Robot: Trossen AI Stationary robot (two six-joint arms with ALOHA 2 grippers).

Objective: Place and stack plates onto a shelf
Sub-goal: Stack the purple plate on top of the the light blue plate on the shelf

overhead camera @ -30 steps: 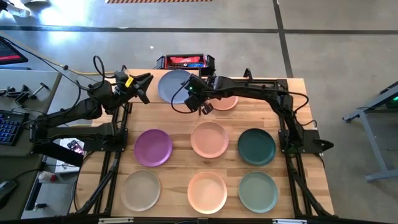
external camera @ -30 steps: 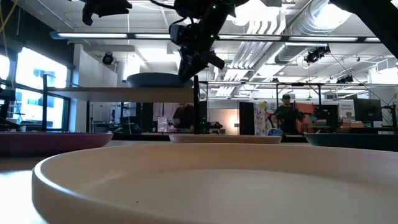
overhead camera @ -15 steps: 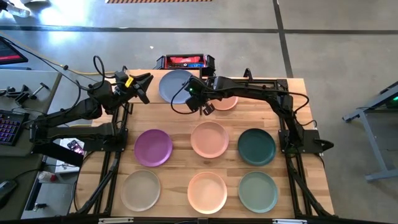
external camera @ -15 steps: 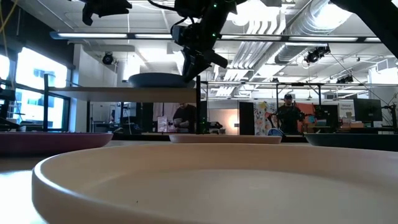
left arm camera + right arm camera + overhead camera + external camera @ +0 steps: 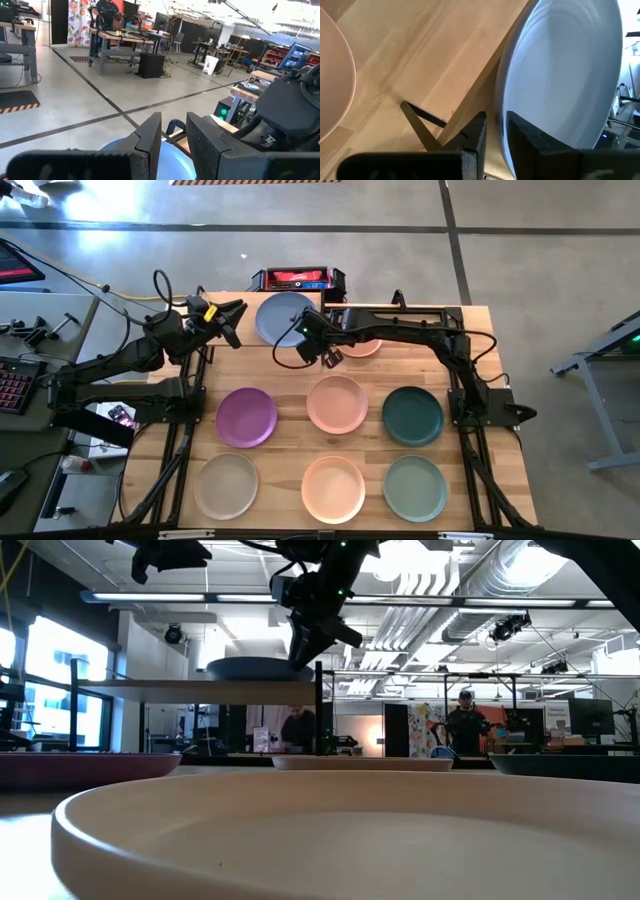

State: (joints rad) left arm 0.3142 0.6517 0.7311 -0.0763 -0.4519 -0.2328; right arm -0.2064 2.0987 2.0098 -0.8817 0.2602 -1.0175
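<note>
Lying flat on the shelf (image 5: 200, 687) at the table's far edge, the light blue plate (image 5: 281, 317) sits rim up, level, with no long axis to speak of since it is round. The right gripper (image 5: 312, 340) is at the plate's near right edge, above the shelf's corner; in the right wrist view its fingers (image 5: 476, 135) are a narrow gap apart, with the plate's rim just beside them, and nothing is clamped. The left gripper (image 5: 228, 322) hovers just left of the plate, its fingers (image 5: 150, 137) slightly apart and empty. On the table (image 5: 480, 315) lie the other plates: a peach plate (image 5: 362, 344) under the right arm, then purple (image 5: 246, 417), pink (image 5: 337, 403), dark teal (image 5: 412, 415), beige (image 5: 226, 485), another peach (image 5: 333, 489) and sage green (image 5: 414, 488).
</note>
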